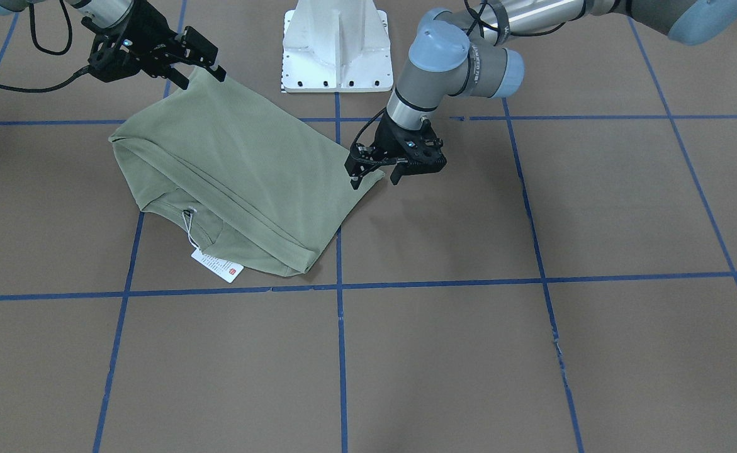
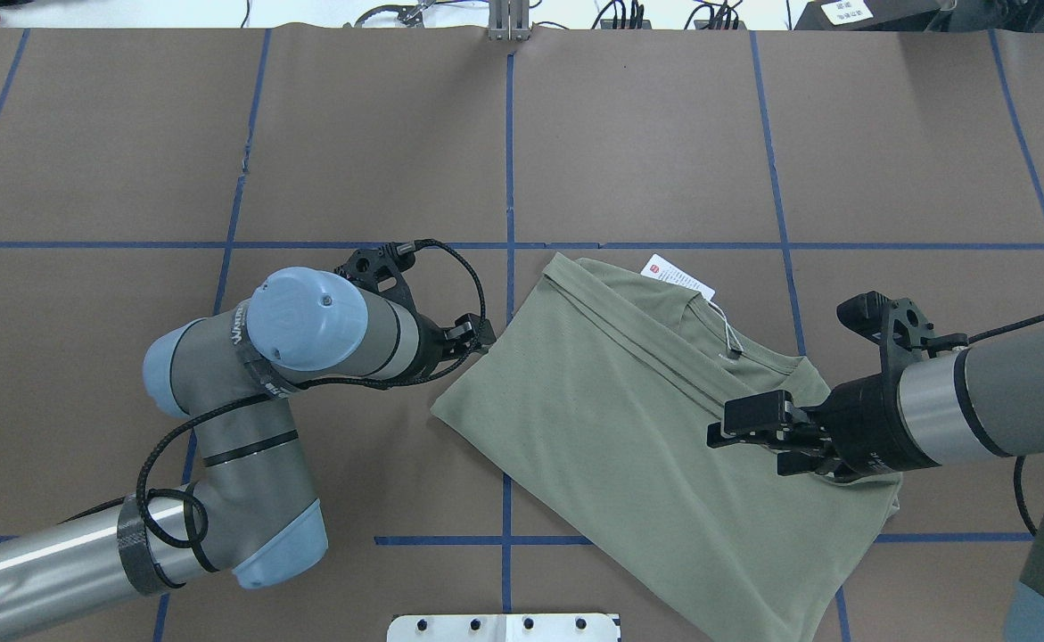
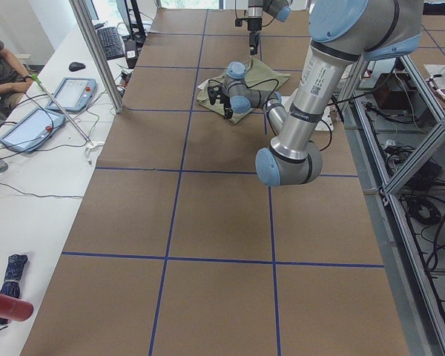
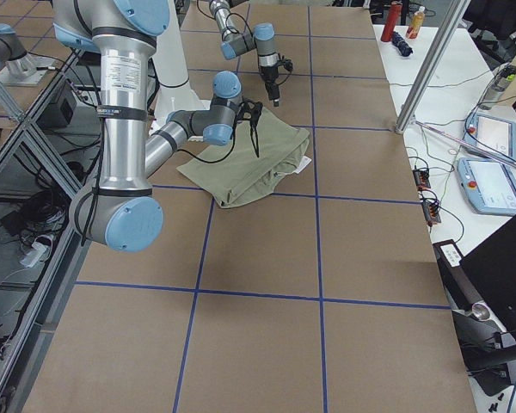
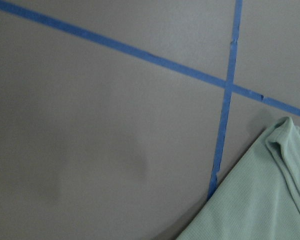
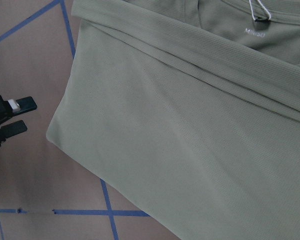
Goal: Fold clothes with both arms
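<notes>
Entries as I read them from the remote station:

1. Pale sage-green knit shirt (image 1: 242, 163): folded over on itself into a slanted slab. It lies flat on the brown paper-covered table (image 1: 532, 352), in front of the white metal pedestal base (image 1: 337, 44). Most of it is on the robot's right half, and one corner crosses the centre line of blue tape (image 1: 340, 352).
2. White rectangular hang tag with a red mark (image 1: 217, 265): on a string from the collar end, resting on the table at the shirt's far edge, away from the robot.
3. Black two-finger left gripper (image 1: 375, 184): fingers spread and holding nothing. I see it low, just beside the shirt corner that crosses the centre line; the right wrist view shows a gap between them.
4. Black two-finger right gripper (image 1: 203, 80): fingers spread and holding nothing. It hangs above the end of the shirt nearest the pedestal.
</notes>
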`<state>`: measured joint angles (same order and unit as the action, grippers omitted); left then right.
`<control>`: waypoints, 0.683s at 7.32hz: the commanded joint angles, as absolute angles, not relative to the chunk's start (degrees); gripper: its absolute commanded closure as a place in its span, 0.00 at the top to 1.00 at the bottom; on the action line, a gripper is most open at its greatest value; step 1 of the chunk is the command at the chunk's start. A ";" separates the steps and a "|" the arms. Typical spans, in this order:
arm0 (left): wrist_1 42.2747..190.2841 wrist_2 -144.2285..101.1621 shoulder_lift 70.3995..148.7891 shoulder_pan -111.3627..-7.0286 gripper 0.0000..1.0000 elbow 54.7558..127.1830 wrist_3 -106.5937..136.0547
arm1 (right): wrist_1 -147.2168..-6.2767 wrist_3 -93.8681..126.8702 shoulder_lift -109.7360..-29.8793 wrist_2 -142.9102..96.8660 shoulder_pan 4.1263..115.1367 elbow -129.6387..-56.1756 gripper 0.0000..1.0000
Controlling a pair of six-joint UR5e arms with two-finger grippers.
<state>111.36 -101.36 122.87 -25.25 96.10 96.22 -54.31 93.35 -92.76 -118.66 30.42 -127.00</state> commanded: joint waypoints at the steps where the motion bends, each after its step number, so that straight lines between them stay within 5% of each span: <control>1: 105.40 -101.25 122.96 -24.43 0.94 96.15 99.30 | -54.32 93.08 -91.59 -118.56 30.76 -125.34 1.00; 5: 105.21 -101.25 123.22 -21.54 0.92 95.54 99.76 | -54.32 92.99 -91.41 -118.56 31.02 -125.07 1.00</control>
